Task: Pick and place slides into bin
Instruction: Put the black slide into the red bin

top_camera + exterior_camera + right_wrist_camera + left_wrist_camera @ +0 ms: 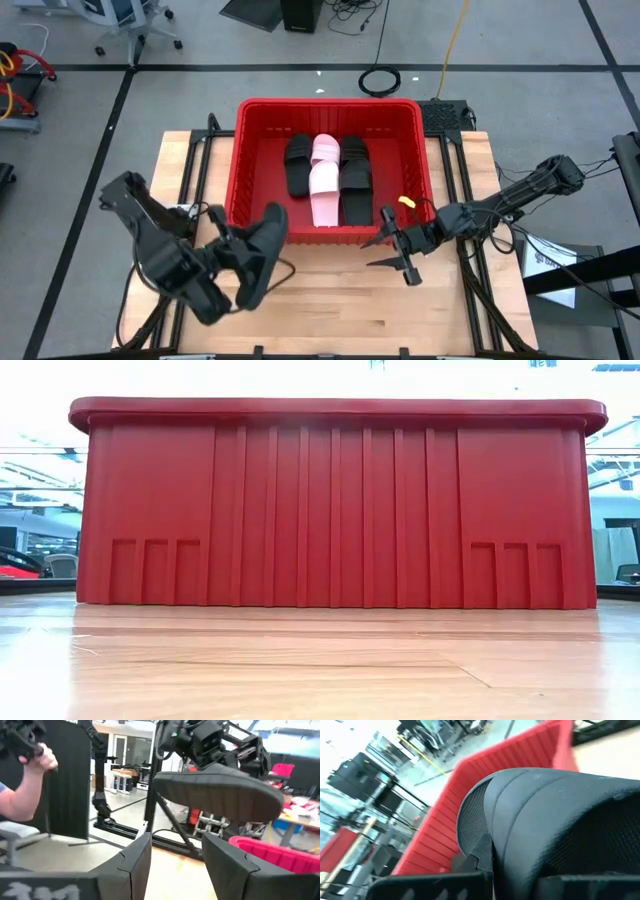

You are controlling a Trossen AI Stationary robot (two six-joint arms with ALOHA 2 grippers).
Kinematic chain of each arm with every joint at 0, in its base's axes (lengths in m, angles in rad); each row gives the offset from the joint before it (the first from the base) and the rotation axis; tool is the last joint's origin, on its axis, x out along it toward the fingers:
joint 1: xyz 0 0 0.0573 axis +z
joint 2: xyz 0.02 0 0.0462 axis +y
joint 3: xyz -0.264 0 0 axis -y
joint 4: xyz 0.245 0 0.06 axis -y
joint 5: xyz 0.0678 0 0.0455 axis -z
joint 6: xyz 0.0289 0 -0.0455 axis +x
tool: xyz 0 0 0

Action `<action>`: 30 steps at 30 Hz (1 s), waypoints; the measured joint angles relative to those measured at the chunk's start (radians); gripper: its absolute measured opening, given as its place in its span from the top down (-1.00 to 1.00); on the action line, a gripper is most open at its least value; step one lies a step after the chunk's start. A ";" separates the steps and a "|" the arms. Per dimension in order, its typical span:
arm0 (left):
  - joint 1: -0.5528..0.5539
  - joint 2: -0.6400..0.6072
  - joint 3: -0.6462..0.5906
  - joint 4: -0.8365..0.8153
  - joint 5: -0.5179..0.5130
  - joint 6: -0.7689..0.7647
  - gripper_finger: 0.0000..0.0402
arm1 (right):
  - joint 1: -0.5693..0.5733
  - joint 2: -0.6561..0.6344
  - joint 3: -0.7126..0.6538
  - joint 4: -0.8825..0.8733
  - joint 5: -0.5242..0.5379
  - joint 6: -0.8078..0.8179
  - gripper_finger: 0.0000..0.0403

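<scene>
Your left gripper (250, 262) is clamping a black slide (262, 253) at seven o'clock of the bin (252, 108), which is holding five slides (325, 180). Your right gripper (392, 250), fingers spread, is hovering at five o'clock.

High view looks straight down on the whole worktop (330, 290) with the bin (330, 108) at the far side. Low view sits at worktop level, facing the bin's wall (330, 510) across bare worktop. Left wrist cam is jammed close to a black slide (555, 820); the right wrist cam sees that slide (220, 790) from across the worktop.
</scene>
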 joint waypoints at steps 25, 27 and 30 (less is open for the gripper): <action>0.545 -0.094 -0.021 0.176 -0.021 0.590 0.79 | -0.296 0.000 0.000 -0.029 0.676 -0.268 0.18; 0.598 -0.094 -0.021 0.178 -0.007 0.624 0.79 | -0.331 0.000 0.000 -0.030 0.674 -0.279 0.18; 0.676 -0.088 -0.021 0.221 0.069 0.687 0.79 | -0.380 0.000 0.000 -0.030 0.672 -0.289 0.18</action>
